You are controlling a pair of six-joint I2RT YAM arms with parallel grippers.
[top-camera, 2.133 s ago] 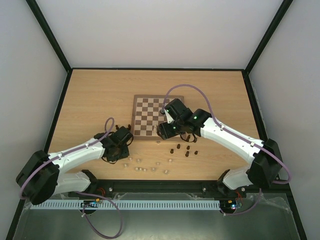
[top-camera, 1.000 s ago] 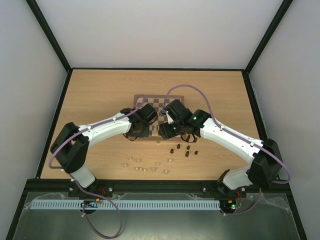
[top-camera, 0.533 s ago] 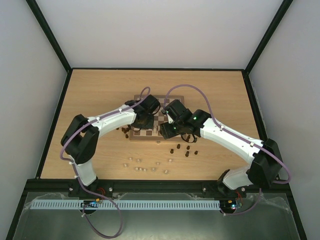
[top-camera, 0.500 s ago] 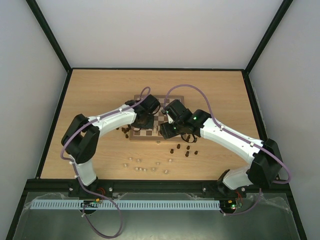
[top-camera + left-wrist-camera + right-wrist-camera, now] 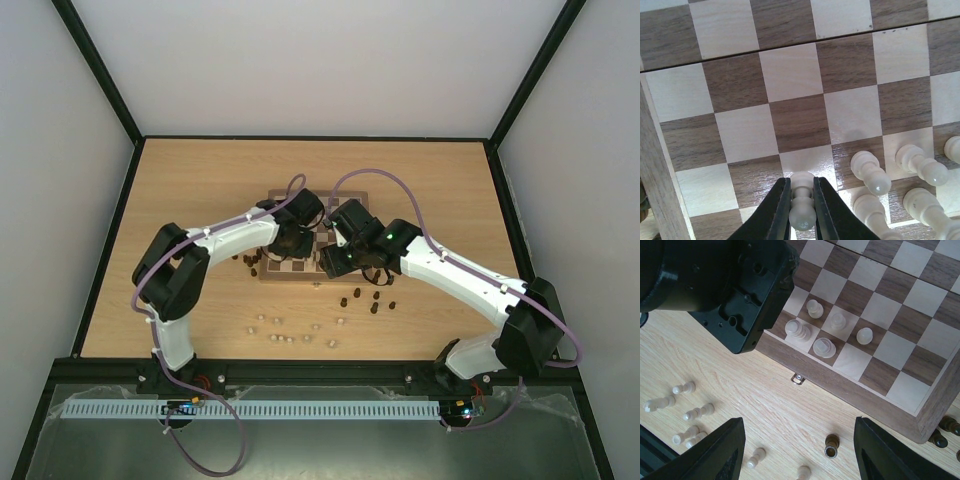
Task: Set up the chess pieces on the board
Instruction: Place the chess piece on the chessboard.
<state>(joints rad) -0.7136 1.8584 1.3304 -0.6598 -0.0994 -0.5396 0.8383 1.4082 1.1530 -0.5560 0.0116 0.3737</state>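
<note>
**Top view:** The left gripper (image 5: 290, 240) and right gripper (image 5: 332, 262) are both over the checked wooden board (image 5: 290, 267). On the light-wood desk (image 5: 200, 190) we count five dark pieces (image 5: 357, 294) near the board's front edge and at least four more at its left. About ten pale pieces (image 5: 283, 339) lie nearer the arm bases.

**Left wrist view:** The left gripper is clamped on one pale turned pawn (image 5: 802, 200), whose base is at a cream square. Five other pale pieces stand just beside it.

**Right wrist view:** The right gripper's jaws are apart and hold nothing. Five pale pieces stand on the board's front two rows.

Bright, even light cast faint shadows; pale pieces (image 5: 870, 172) at the left wrist view's bottom looked blurred.
</note>
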